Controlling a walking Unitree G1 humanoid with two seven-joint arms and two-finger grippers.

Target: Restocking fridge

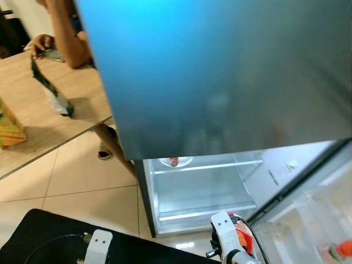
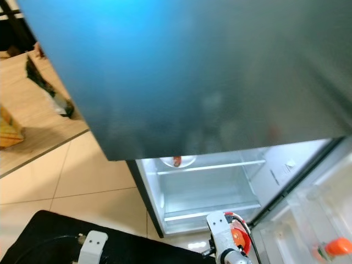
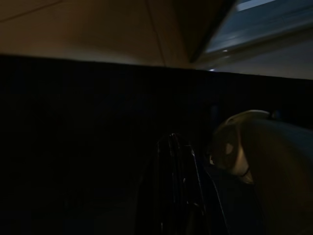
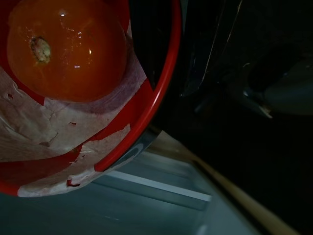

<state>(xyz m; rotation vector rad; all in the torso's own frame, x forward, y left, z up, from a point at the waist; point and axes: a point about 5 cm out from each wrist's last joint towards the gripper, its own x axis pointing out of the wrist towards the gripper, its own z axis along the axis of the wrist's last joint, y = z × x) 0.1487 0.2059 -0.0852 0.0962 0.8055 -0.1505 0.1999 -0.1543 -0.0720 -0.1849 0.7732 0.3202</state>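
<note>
Currently we judge our right tool point(image 1: 242, 242), clenched on the red bowl point(image 4: 146, 98), could spill its tomato point(image 4: 66, 49) against the fridge shelf point(image 1: 206, 166).

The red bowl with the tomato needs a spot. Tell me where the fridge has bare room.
The right pincer holds the red bowl with the tomato low before the open fridge. The glass shelf is bare between the side walls. The shelf above holds a white dish at its left; its right part is free. The door rack already holds an orange-capped item.
</note>
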